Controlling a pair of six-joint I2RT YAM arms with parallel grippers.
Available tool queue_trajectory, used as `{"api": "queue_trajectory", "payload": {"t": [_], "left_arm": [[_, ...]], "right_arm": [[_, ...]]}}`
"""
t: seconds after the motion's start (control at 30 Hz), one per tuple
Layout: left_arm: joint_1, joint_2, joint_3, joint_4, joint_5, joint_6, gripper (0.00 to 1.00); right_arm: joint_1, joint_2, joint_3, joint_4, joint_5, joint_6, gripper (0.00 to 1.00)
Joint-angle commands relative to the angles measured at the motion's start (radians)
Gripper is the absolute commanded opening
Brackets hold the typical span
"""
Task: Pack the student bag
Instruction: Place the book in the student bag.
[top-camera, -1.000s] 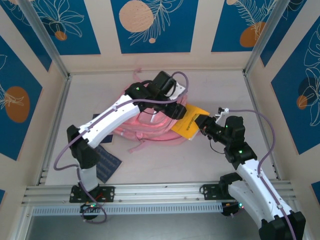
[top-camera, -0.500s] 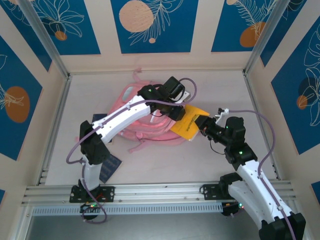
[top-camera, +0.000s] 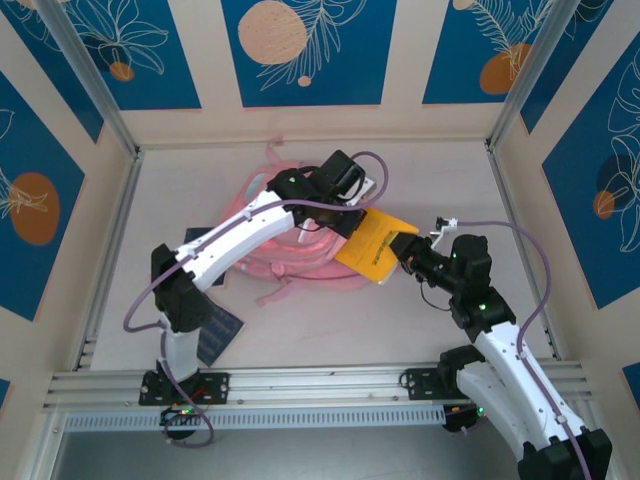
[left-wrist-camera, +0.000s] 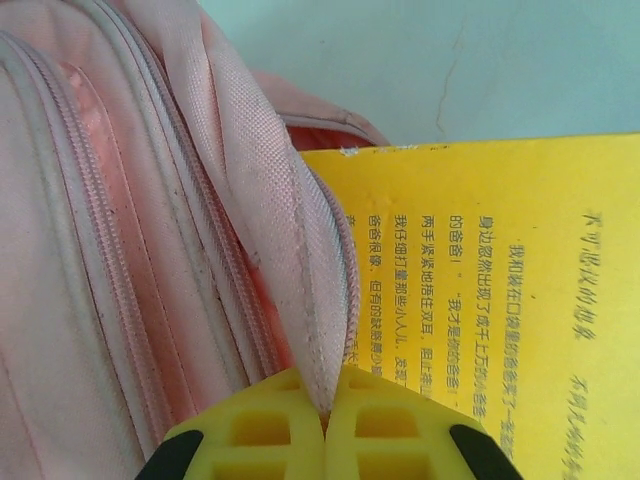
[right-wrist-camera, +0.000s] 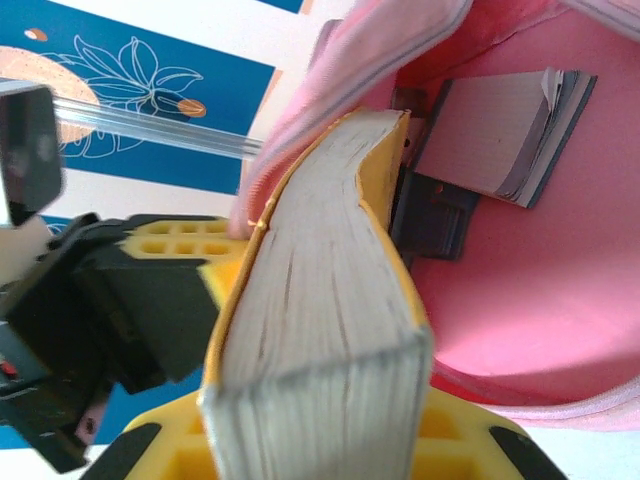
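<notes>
Where the top view looks down on the table (top-camera: 440, 180), the student bag (top-camera: 285, 250) lies flat at the middle, slightly toward the far side, with its opening facing right. The left gripper (top-camera: 352, 216) reaches over the student bag to its right edge. The right gripper (top-camera: 406, 252) sits just right of it, pinching a yellow book (top-camera: 374, 244) whose left end overlaps the bag's opening. A dark blue notebook (top-camera: 218, 335) lies flat on the near left, beside the left arm's base and close to the bag. In the left wrist view, the left gripper (left-wrist-camera: 327, 400) has its yellow fingers (left-wrist-camera: 262, 430) pressed together on a fold of the bag's (left-wrist-camera: 150, 250) zipped rim, with the fabric running up from between them. The yellow book's (left-wrist-camera: 500, 290) printed cover lies just right of that fold, bare table (left-wrist-camera: 420, 60) beyond. In the right wrist view, the right gripper (right-wrist-camera: 320, 440) clamps the book (right-wrist-camera: 320, 300) by its near end, page edges facing the camera and the far end inside the bag's mouth. The pink lining (right-wrist-camera: 520, 310) is open to the right. A grey notebook (right-wrist-camera: 500, 125) and a dark flat item (right-wrist-camera: 435, 215) lie inside. The left gripper (right-wrist-camera: 235, 262) holds the rim at the book's left side.
</notes>
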Motion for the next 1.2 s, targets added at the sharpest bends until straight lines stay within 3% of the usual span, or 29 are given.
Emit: {"api": "queue_trajectory", "payload": {"t": [0.0, 0.47, 0.67, 0.9, 1.17], "left_arm": [[0.035, -0.11, -0.01, 0.024, -0.013, 0.013, 0.0], [0.203, -0.299, -0.123, 0.066, 0.043, -0.025, 0.0], [0.231, -0.333, -0.143, 0.09, 0.083, -0.037, 0.0], [0.232, -0.343, -0.132, 0.105, 0.13, -0.048, 0.0], [0.232, -0.358, -0.115, 0.118, 0.169, -0.061, 0.0]], "right_arm": [[0.004, -0.025, 0.029, -0.004, 0.0, -0.069, 0.02], [0.004, -0.027, -0.026, -0.064, 0.009, -0.108, 0.02], [0.032, 0.01, -0.076, 0.134, -0.047, 0.024, 0.02], [0.136, 0.1, -0.034, 0.296, 0.04, 0.107, 0.02], [0.23, 0.326, 0.093, 0.427, 0.089, 0.139, 0.0]]}}
